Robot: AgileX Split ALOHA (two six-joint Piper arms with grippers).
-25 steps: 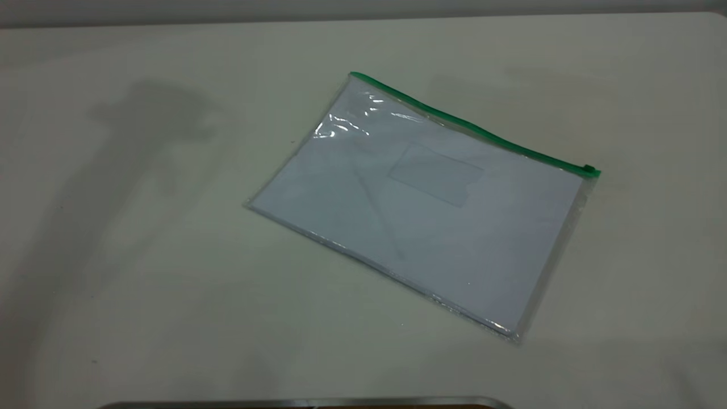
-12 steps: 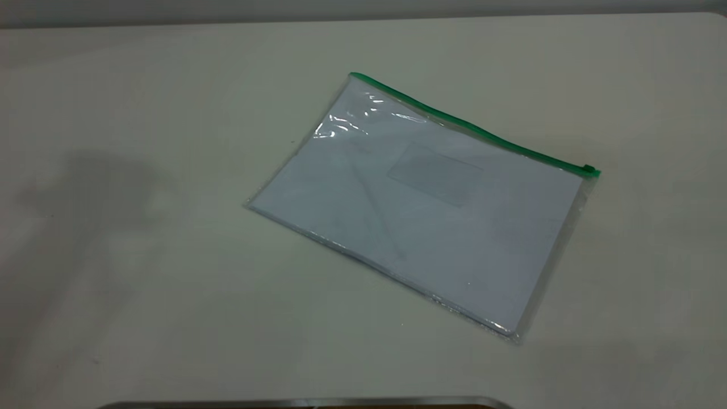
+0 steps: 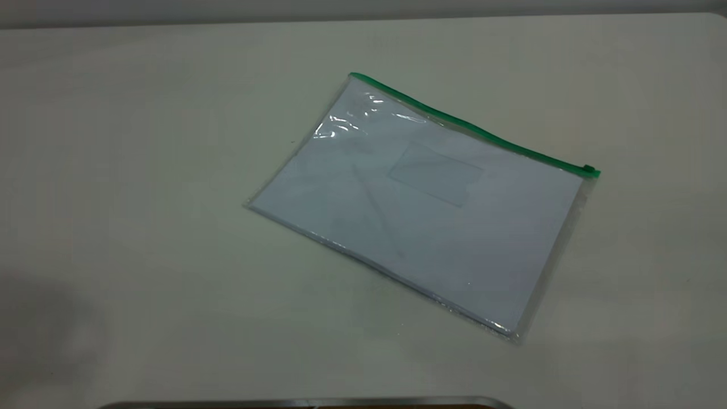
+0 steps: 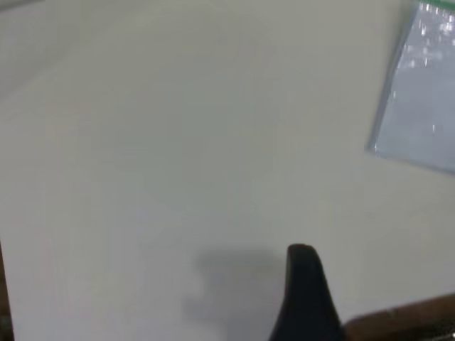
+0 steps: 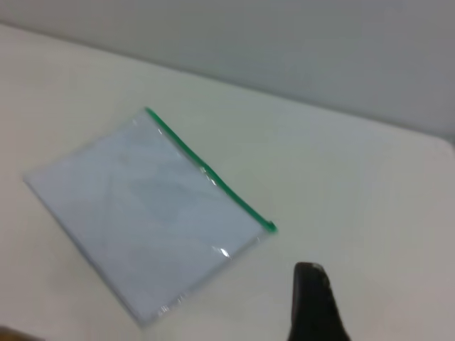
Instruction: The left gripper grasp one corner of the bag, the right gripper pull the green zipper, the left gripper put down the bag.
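Arm shadow is sliding off the bench (image 3: 142,170) toward 7 o'clock; bag (image 3: 420,210) lying flat, unmoved. Left pincer (image 4: 306,298), right pincer (image 5: 313,302): one jaw showing each, state cannot tell. Advice: approach low at the corner (image 3: 355,76), 11 o'clock end of the green zipper (image 3: 471,128).

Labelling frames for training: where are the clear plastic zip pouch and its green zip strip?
Clear plastic zip pouch (image 3: 420,216), exterior view, middle of its paper-filled face.
Thin green zip strip (image 3: 471,132), exterior view, midway along the far edge.

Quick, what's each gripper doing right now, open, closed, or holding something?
Left gripper: holds nothing, away from the bag; open or closed cannot be told.
Right gripper: holds nothing, away from the bag; cannot be told.
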